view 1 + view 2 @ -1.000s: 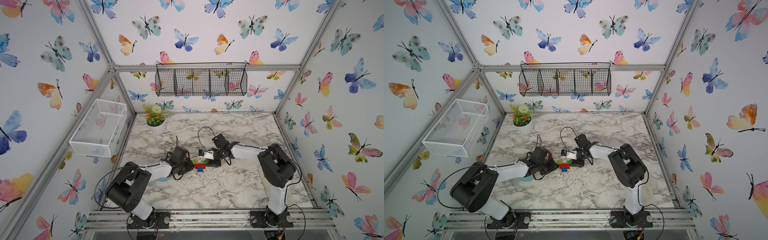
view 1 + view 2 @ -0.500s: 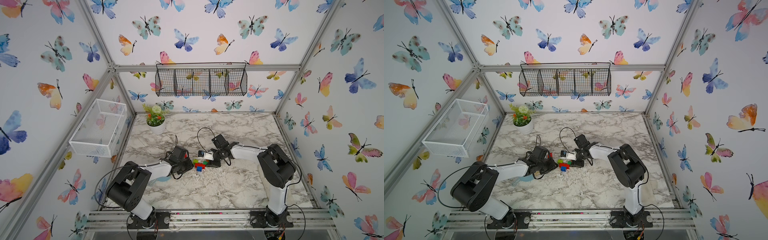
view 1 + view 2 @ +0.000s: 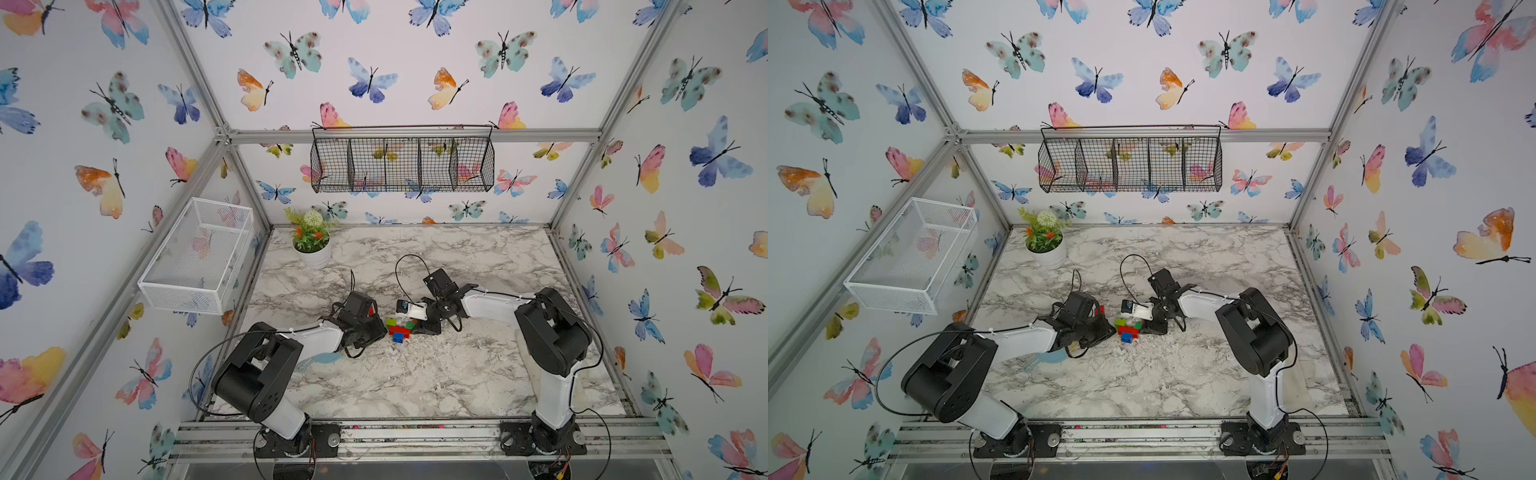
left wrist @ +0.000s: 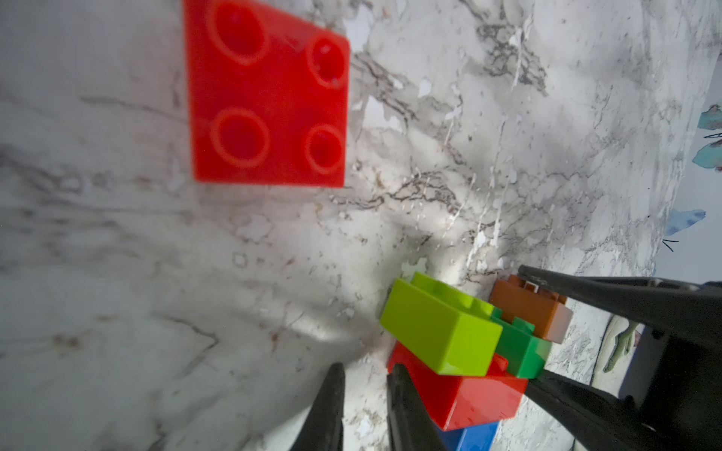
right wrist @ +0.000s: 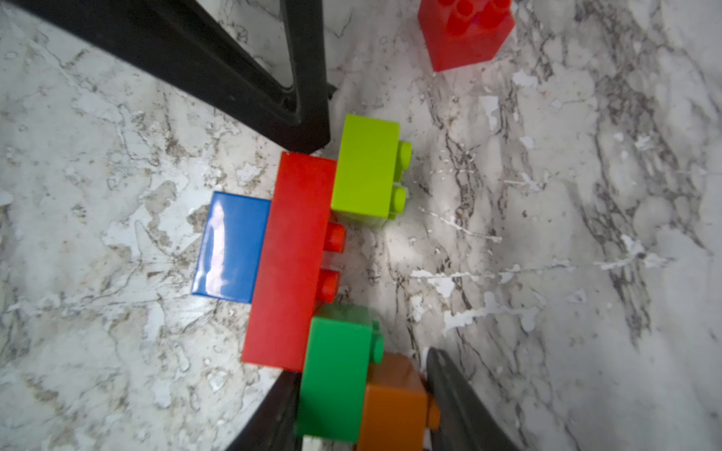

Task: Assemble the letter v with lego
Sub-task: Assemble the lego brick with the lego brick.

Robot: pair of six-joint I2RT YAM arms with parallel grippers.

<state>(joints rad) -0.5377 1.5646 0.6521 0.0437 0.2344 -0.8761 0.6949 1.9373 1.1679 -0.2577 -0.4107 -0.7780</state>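
Your part-built letter v (image 3: 399,329) lies flat on the marble table (image 3: 478,374), mid-table between the two grippers, with its studs pointing sideways rather than up. Five bricks are joined:
- blue brick (image 5: 230,246) at the point
- long red brick (image 5: 293,257) across it
- lime brick (image 5: 365,168) on one end of the long red
- green brick (image 5: 336,371) on the other end
- orange brick (image 5: 390,406) stacked on green

Your right gripper (image 5: 359,371) is clamped across the green-orange arm of the V. One finger sits against green's underside, next to the long red's end. The other presses on orange's studded face. Both look to be in contact.

Your left gripper (image 4: 365,375) is closed on nothing, its fingers (image 4: 332,410) nearly together. The tips sit at the lime end of the long red, touching it or just short of it; the wrist views don't settle which.

The square red brick (image 5: 465,31) sits loose on the marble, apart from the V, out past the lime end. In both top views it peeks out from behind the left gripper's body, partly hidden by it
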